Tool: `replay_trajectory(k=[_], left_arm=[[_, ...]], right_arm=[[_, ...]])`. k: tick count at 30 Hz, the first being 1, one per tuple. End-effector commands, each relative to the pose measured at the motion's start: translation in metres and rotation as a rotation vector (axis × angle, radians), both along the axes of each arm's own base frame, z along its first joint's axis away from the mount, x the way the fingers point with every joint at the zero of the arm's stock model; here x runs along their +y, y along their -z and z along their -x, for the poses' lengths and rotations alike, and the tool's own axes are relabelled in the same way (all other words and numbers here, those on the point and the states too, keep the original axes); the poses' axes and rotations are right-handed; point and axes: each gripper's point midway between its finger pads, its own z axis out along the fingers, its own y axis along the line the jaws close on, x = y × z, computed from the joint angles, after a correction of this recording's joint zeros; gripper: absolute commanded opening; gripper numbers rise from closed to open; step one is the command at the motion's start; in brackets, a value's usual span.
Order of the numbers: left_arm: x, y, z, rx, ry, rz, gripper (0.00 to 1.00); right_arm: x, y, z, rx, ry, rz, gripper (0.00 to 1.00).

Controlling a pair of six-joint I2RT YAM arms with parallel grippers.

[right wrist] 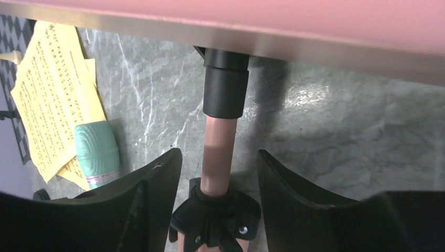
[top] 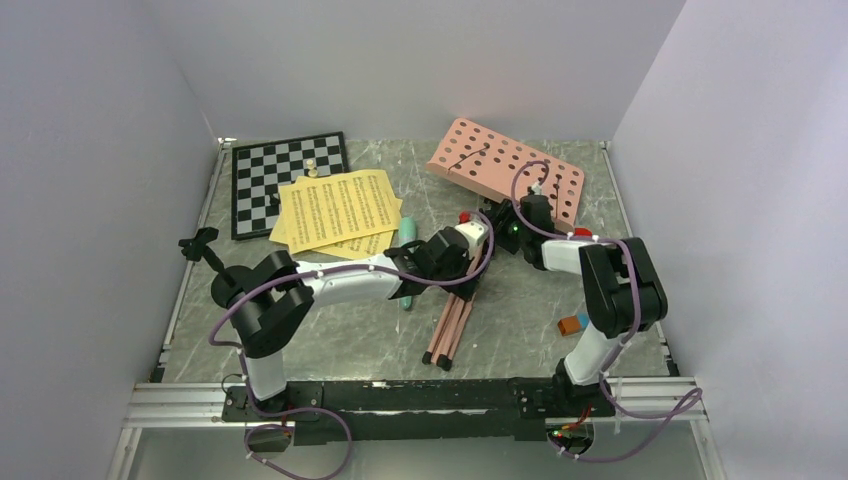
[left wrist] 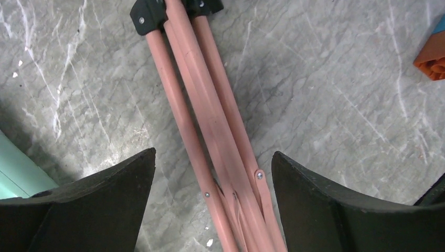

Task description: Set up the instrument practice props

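From above, far left: small black stand [top: 200,245] at the edge of the bench [top: 330,340], caught by neither wrist view. Next right, chessboard [top: 285,175] with yellow sheet music [top: 340,212] fanned over its near corner. Then green tube [top: 411,236], lying just beside the sheet music, mostly hidden under the left arm. Centre: music stand [top: 505,168] lying down, holed pink tray [top: 470,150] toward the back wall, folded legs [top: 450,335] pointing at the arm bases. Left claw [top: 462,262] low over the legs, right claw [top: 508,225] just in front of the tray; from here, cannot tell how either stands. Far right, orange block [top: 570,325] near the right arm.

Plain in the left wrist view: left claw [left wrist: 212,178] spread, legs [left wrist: 210,121] running between the fingers, touching neither. Sliver of green tube [left wrist: 16,168] at left, orange block [left wrist: 431,55] at right.

In the right wrist view: right claw [right wrist: 219,178] spread too, pink pole [right wrist: 218,152] between the fingers with a gap on each side. Sheet music [right wrist: 50,100] and green tube [right wrist: 97,152] at left, tray [right wrist: 315,21] overhead.

Grey marbled bench, plain pale walls [top: 420,60] on three sides.
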Motion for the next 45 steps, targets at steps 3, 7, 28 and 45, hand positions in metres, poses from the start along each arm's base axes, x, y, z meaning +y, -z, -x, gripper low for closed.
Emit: replay_trajectory(k=[3,7,28,45], left_arm=[[0.013,0.015,-0.001,-0.017,-0.036,-0.051,0.86],[0.018,0.021,-0.001,-0.019,-0.043,-0.077,0.85],[0.028,-0.007,0.001,-0.057,-0.064,-0.038,0.86],[0.021,-0.127,0.028,-0.167,0.075,0.276,0.87]], right_arm=[[0.013,0.001,-0.023,-0.053,0.024,-0.015,0.55],[0.013,0.013,-0.028,-0.035,0.045,-0.012,0.50],[-0.001,-0.081,-0.037,-0.369,0.053,0.165,0.00],[-0.014,-0.303,0.037,-1.051,0.124,0.168,0.00]])
